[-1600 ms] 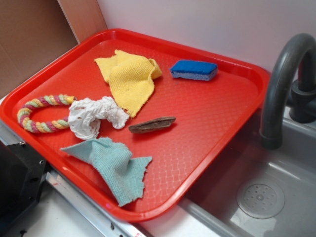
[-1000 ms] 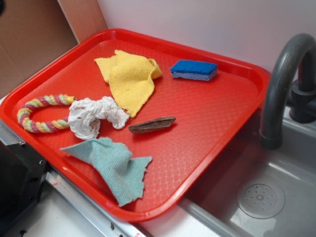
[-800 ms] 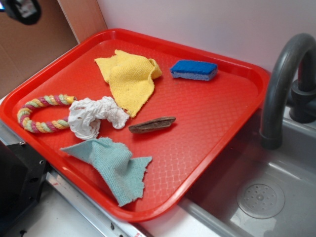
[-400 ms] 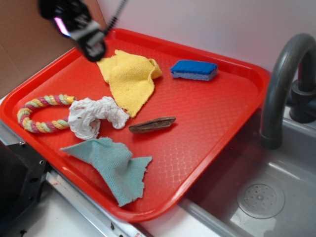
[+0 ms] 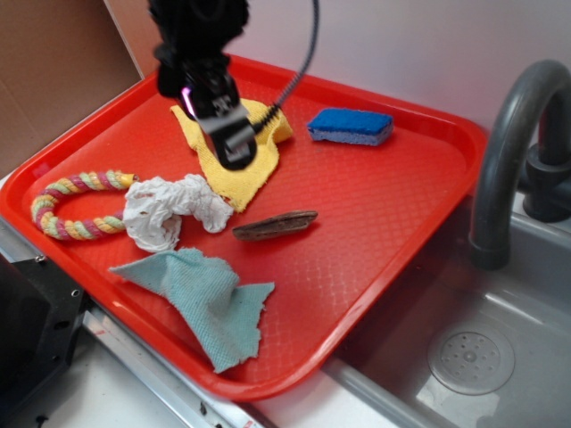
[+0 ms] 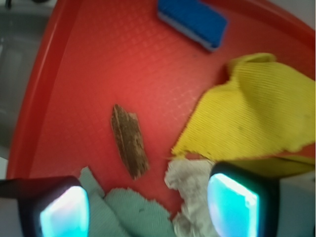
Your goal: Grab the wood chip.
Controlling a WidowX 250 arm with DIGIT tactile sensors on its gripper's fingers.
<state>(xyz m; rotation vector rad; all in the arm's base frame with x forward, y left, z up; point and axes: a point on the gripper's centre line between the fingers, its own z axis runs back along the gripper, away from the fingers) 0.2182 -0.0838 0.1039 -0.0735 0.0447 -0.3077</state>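
The wood chip [image 5: 276,225] lies flat on the red tray [image 5: 401,214], near the tray's middle and somewhat toward the front edge. Its long axis runs roughly parallel to the tray's front and back edges, one pointed end toward the sink-side edge and slightly raised in the exterior view, the other toward the white crumpled cloth [image 5: 169,209]. In the wrist view the chip [image 6: 130,140] runs near-vertically in the frame, tilted a little, with bare tray surface on both long sides. It touches nothing but the tray; its lower end sits just beside the teal cloth [image 6: 133,212] and the white cloth [image 6: 190,190].

The gripper [image 5: 234,150] hangs above the yellow cloth [image 5: 234,156], toward the back of the tray and well apart from the chip. Its two fingers [image 6: 232,200] stand apart in the wrist view, with nothing between them.

The blue sponge [image 5: 350,126] rests near the back edge, clear of the chip. The rope toy [image 5: 71,205] lies by the left edge, beside the white cloth. The teal cloth [image 5: 205,299] lies near the front edge. A dark faucet [image 5: 508,152] and the grey sink [image 5: 473,357] stand beyond the tray's right edge.
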